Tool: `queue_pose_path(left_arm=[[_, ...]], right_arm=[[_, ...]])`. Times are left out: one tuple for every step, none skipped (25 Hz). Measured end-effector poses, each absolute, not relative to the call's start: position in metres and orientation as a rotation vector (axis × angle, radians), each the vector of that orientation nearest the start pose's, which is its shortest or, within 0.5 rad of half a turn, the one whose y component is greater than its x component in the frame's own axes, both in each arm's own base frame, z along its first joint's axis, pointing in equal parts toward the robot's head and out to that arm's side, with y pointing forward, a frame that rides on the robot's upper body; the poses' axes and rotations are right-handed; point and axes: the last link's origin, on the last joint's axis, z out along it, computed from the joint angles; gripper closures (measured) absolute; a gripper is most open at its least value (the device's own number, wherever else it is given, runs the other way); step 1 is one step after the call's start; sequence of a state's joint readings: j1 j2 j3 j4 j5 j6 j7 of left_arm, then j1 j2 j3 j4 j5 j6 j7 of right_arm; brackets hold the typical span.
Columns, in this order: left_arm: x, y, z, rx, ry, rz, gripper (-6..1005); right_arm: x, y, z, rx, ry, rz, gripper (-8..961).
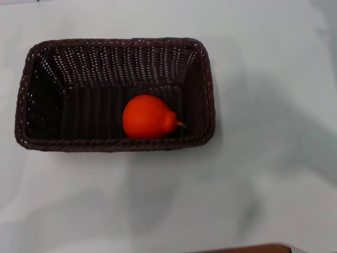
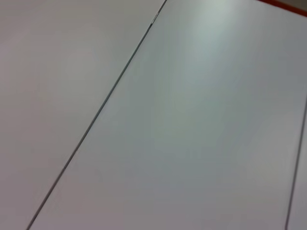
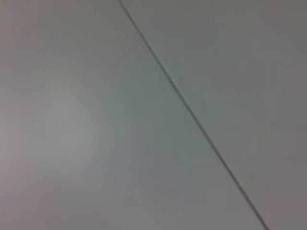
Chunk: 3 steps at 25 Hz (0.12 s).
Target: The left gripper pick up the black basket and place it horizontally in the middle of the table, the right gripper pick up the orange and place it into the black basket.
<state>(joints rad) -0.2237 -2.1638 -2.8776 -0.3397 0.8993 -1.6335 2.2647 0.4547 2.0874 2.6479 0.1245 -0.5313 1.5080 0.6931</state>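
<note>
Now orange (image 1: 147,117) lying inside black basket (image 1: 31,79) on table (image 1: 274,158), neither gripper visible, both jaws open

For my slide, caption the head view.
Orange resting inside the black basket on the white table.

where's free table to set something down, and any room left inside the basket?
Bare table lies right of the black basket, and a wide strip runs along its near side. Inside, the left half of the floor is free; the orange sits against the near wall, right of centre. No claw is in view.
</note>
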Motion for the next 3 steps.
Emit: queue_pose_path(left_arm=[[-0.3671, 0.2359, 0.1045, -1.094, -0.521, -1.235, 128], [-0.3669, 0.2369, 0.1039, -1.093, -0.524, -1.237, 128], [-0.3667, 0.2375, 0.1034, -1.092, -0.527, -1.239, 128]], right_arm=[[0.3435, 0.3167, 0.0995, -0.584, -1.061, -1.556, 25], [0.3451, 0.3164, 0.0991, -0.594, -1.057, -1.561, 25], [0.3459, 0.3167, 0.0985, -0.603, -1.055, -1.563, 25]])
